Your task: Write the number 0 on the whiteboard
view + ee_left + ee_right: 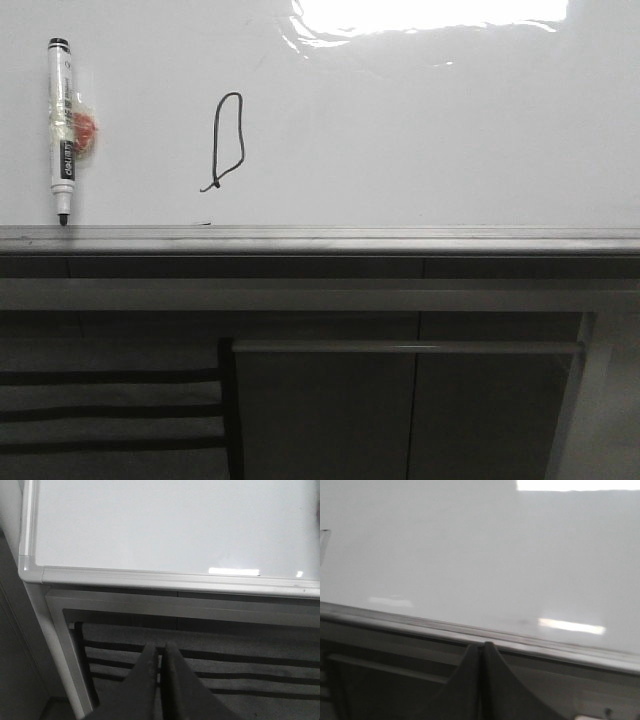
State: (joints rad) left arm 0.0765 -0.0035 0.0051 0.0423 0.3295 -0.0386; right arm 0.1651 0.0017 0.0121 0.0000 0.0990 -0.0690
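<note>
The whiteboard (420,130) fills the upper half of the front view; it is rigid and glossy, so a marker tip will likely slide easily. The marker (62,130) stands upright at the upper left, tip on the rail (320,238); light and stiff, best gripped mid-barrel. The number 0 (227,140) is drawn left of centre. Left gripper (161,652) and right gripper (480,650) are both pressed together, holding nothing.

Dark number 0 (229,140) on glossy white whiteboard (420,130), grey-railed.
</note>
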